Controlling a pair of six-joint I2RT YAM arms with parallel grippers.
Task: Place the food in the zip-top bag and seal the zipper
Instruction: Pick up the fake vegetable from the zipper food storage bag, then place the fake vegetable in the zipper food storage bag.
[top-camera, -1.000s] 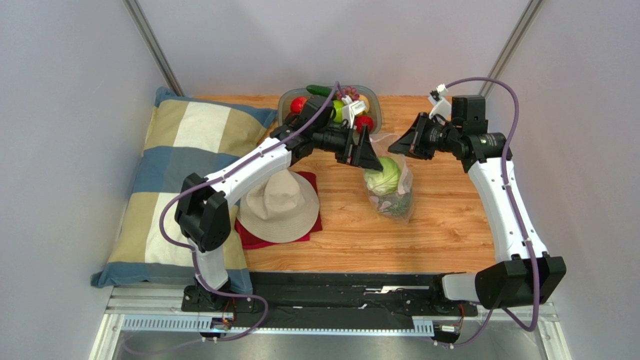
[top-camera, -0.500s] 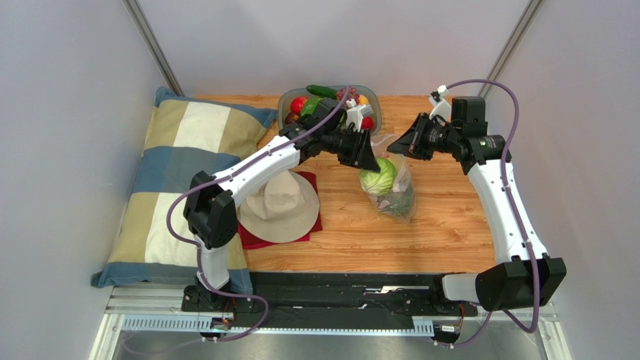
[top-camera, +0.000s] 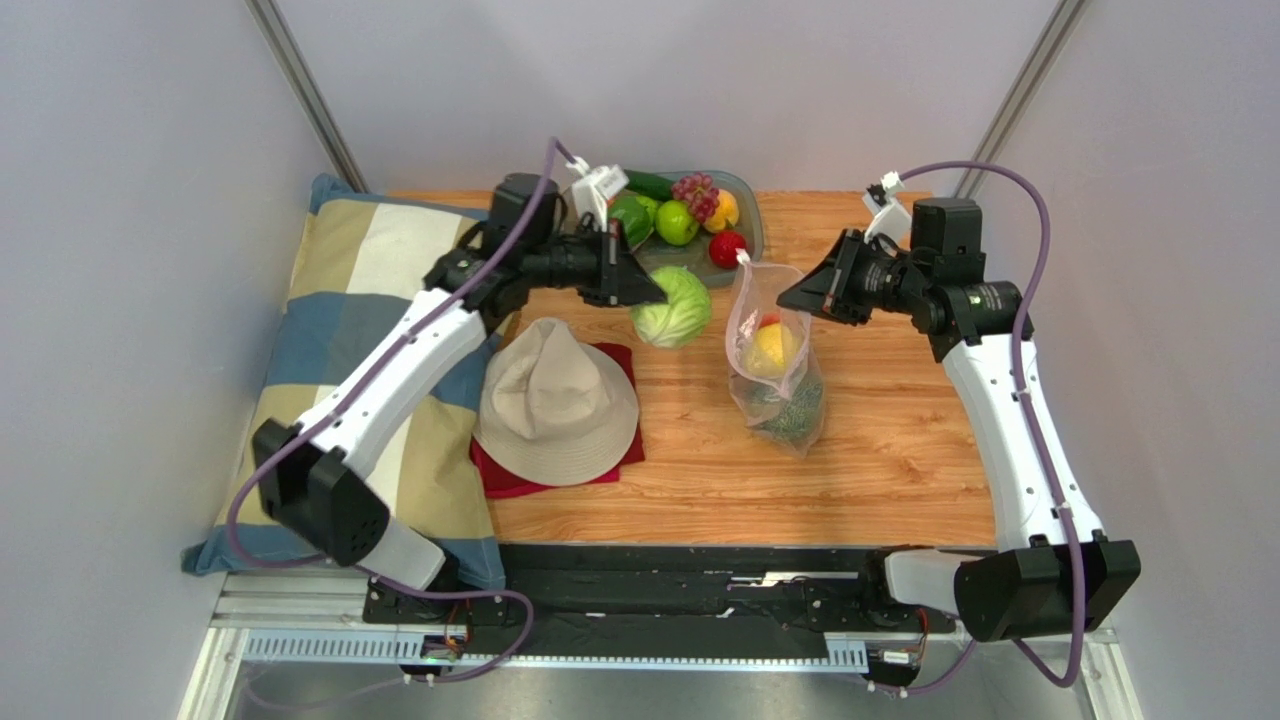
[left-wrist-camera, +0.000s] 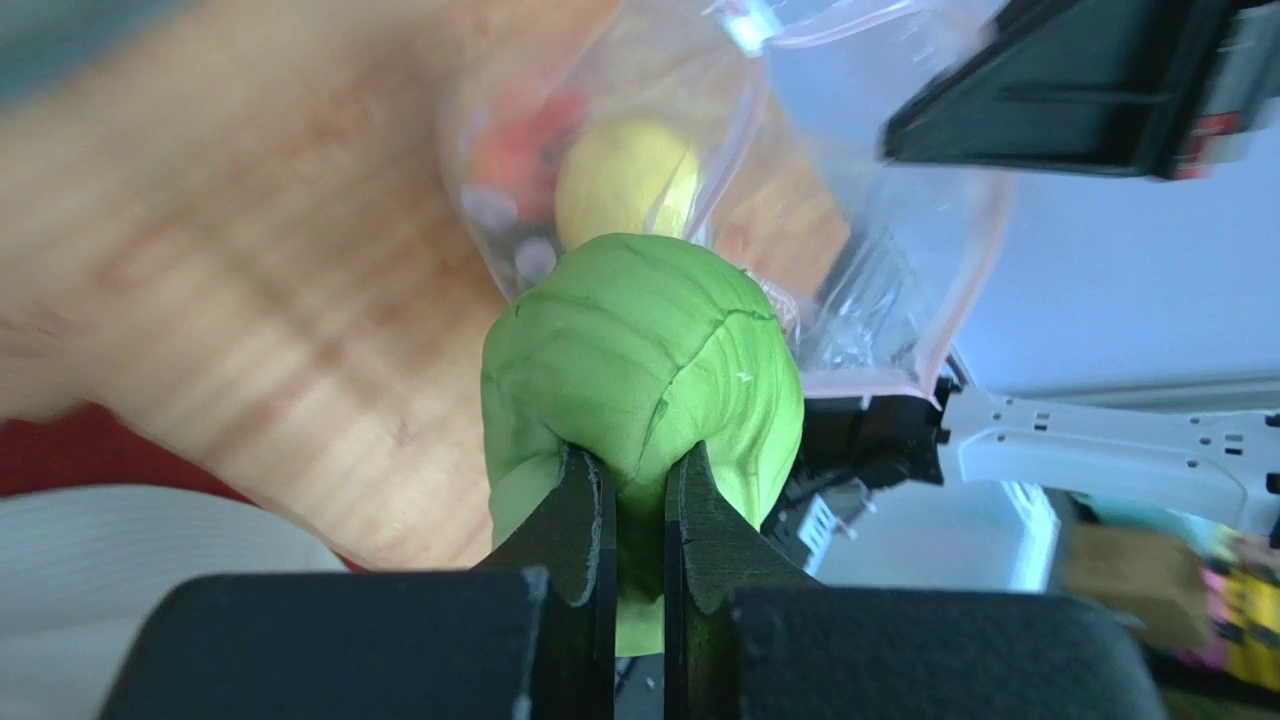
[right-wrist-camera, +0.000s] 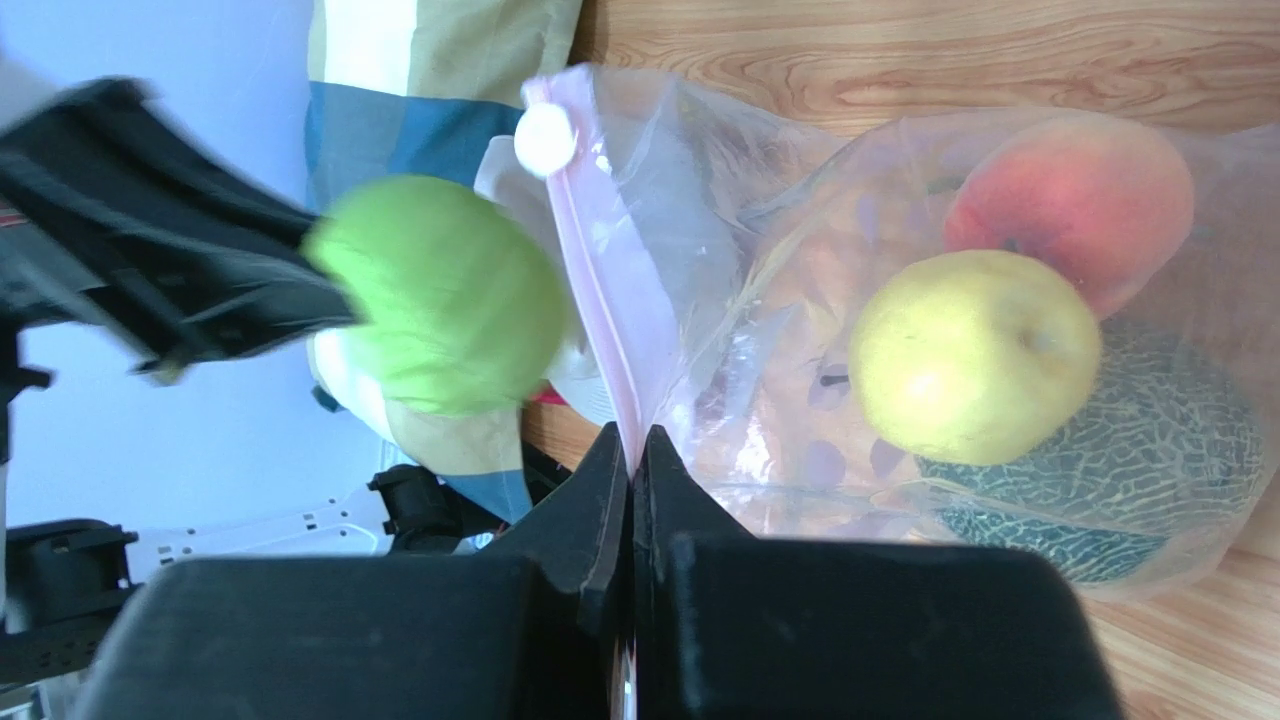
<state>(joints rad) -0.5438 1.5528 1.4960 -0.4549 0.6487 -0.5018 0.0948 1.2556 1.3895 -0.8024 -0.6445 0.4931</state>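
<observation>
Nearest the arm bases, a pale hat (top-camera: 558, 399) sits on a red cloth (top-camera: 504, 477) at the left of the wooden counter (top-camera: 887, 450), beside a checked pillow (top-camera: 353, 323).

Farther in, at mid-counter, lies the clear zip-top bag (top-camera: 781, 393). It holds a yellow pear (right-wrist-camera: 974, 354), a peach (right-wrist-camera: 1074, 192) and a green melon (right-wrist-camera: 1157, 450). The right pincer (right-wrist-camera: 631, 450) is closed flat on the pink zipper (right-wrist-camera: 594, 255), lifting the bag's mouth off the counter.

Just left of that mouth, and apart from it, the left pincer (left-wrist-camera: 637, 473) is closed almost completely on a fold at the base of the green cabbage (top-camera: 672, 306).

Farthest back, a grey bowl (top-camera: 756, 222) holds more food (top-camera: 676, 225).

The cabbage looks light and soft, since the fingers sink into it. A pinch on one fold may let it swing or slip, so a grip across its body would be safer. The bag film looks thin, limp and slippery. The stiffer zipper strip is probably the best place to hold it, and the mouth seems narrow for so broad a cabbage.
</observation>
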